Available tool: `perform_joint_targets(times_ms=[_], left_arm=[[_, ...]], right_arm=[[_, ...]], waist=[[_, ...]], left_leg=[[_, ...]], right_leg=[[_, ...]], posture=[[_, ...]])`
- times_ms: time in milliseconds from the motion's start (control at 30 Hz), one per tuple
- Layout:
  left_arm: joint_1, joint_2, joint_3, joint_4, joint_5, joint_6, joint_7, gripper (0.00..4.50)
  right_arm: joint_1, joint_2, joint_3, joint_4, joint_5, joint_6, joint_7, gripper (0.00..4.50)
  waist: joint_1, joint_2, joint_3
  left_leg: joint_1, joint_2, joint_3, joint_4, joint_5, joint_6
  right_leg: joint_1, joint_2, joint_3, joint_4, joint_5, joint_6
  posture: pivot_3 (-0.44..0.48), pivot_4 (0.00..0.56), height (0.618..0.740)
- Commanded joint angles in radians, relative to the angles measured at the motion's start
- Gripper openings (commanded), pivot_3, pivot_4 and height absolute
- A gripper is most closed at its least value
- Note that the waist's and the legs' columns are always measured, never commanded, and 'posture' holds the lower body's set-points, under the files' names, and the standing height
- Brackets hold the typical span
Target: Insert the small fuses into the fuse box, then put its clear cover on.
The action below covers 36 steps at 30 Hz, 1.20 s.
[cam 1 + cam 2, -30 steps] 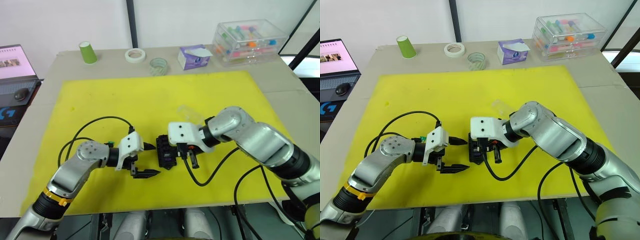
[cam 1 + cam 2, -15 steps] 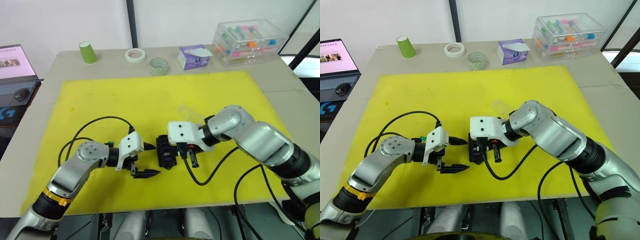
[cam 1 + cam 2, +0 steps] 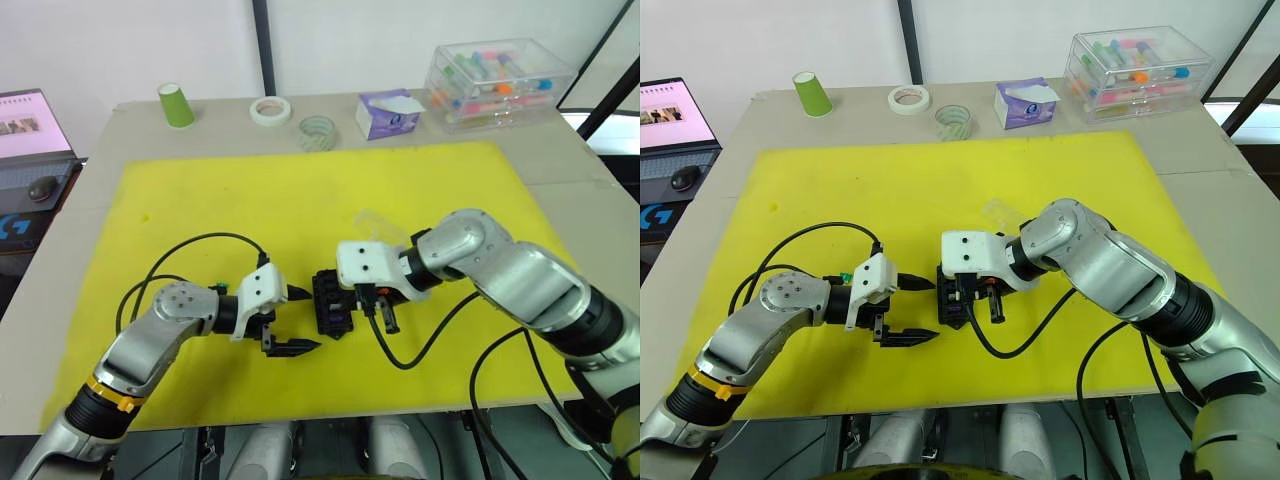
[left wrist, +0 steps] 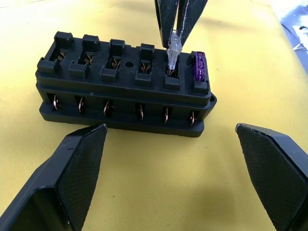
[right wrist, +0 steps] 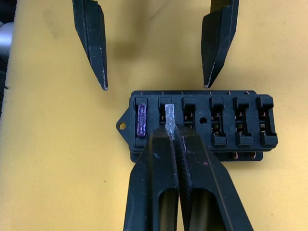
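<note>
right wrist view looks straight down on the small black plastic fuse box [image 5: 199, 125] with its row of slots, lying on the yellow mat [image 5: 57, 159]. the right gripper [image 5: 169, 129] has its two black fingers pinched together on a tiny grey-clear blade fuse [image 5: 169, 115], whose end sits in the second slot from one end of the box. in the end slot just beside it a purple blade fuse [image 5: 141, 119] is seated; the other four slots look bare, with metal contacts showing.

the left gripper [image 3: 290, 320] rests on the mat just to the left of the box, its fingers spread wide apart with nothing between them and their tips pointing at the box.

a small transparent plastic cover [image 3: 378, 227] lies on the mat a little beyond the right gripper. along the far edge of the table stand a green paper cup [image 3: 176, 104], a white tape roll [image 3: 270, 110], a clear tape roll [image 3: 317, 132], a purple tissue pack [image 3: 388, 113] and a big clear plastic case of coloured tubes [image 3: 497, 82].
</note>
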Motion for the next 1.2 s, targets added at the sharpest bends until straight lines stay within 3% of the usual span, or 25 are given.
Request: perform_joint_targets(times_ms=[33,1200], left_arm=[[0.001,0.0,-0.002,-0.036,0.0,-0.016,-0.006,4.49],[0.005,-0.007,-0.002,-0.038,0.004,-0.015,0.006,4.49]], right_arm=[[-0.008,-0.011,-0.006,-0.017,-0.008,0.003,0.002,0.0],[-0.025,0.007,0.012,-0.02,0.0,0.046,-0.006,0.0]], waist=[[0.0,0.0,0.0],[0.0,0.0,0.0]], left_leg=[[0.0,0.0,0.0,0.0,0.0,0.0],[0.0,0.0,0.0,0.0,0.0,0.0]], right_leg=[[0.0,0.0,0.0,0.0,0.0,0.0],[0.0,0.0,0.0,0.0,0.0,0.0]], posture=[[0.0,0.15,0.74],[0.0,0.15,0.74]])
